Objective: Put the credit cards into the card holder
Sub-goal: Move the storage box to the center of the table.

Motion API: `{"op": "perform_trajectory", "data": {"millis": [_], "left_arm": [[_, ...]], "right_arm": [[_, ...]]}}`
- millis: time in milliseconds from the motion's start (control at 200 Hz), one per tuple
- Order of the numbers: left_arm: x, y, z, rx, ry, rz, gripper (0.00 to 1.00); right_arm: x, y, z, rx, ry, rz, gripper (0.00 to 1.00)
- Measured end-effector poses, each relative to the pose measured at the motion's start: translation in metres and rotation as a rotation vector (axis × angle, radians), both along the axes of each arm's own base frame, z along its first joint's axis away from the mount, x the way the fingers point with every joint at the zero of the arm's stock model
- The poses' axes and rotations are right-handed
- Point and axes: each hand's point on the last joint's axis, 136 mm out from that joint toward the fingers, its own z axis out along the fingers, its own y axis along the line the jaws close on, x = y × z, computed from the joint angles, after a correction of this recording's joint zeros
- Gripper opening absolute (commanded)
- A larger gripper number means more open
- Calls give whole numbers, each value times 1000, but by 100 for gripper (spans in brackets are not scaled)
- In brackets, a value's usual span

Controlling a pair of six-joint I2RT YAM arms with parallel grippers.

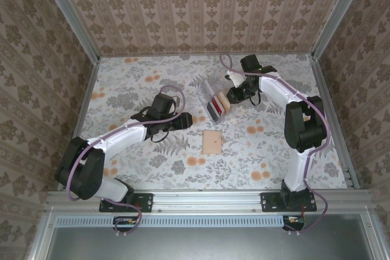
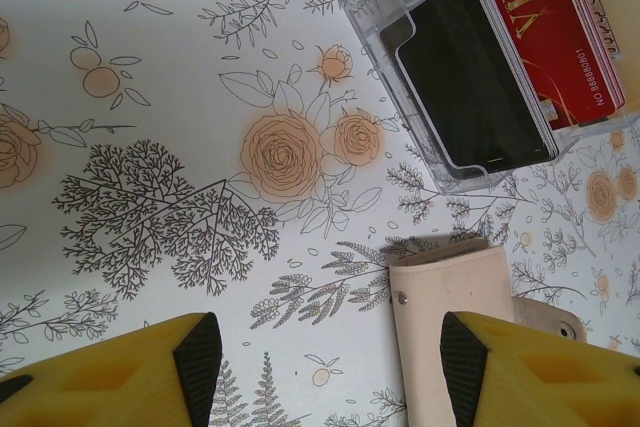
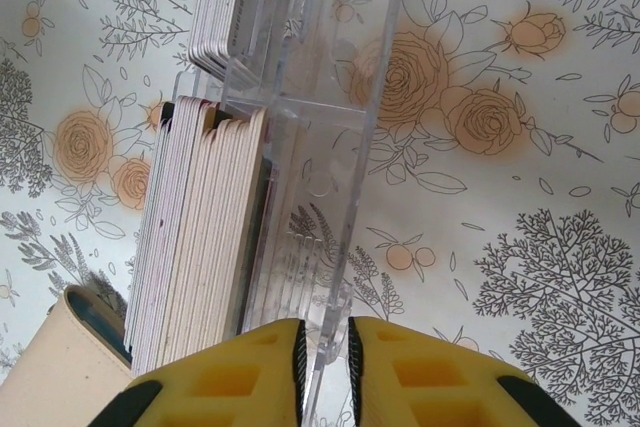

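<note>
The clear card holder lies mid-table with the credit cards in it: a red card, a dark one and a pale one. In the left wrist view a red VIP card and a black card sit in the card holder. In the right wrist view cards stand edge-on in the card holder. My right gripper straddles its clear wall, open a crack, at the holder's right end. My left gripper hovers open and empty.
A tan folding wallet lies flat just in front of the holder, under my left gripper's right finger; its corner shows at the lower left of the right wrist view. Patterned walls enclose the floral table on three sides.
</note>
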Motion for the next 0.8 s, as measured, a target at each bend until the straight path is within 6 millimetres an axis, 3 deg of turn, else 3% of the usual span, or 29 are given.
{"op": "perform_trajectory", "data": {"millis": [125, 565, 800], "left_arm": [[0, 0, 0, 0, 0, 0, 63], [0, 0, 0, -1, 1, 0, 63], [-1, 1, -1, 0, 2, 0, 63]], "right_arm": [[0, -3, 1, -25, -6, 9, 14], [3, -11, 3, -118, -41, 120, 15], [6, -18, 13, -93, -43, 60, 37]]}}
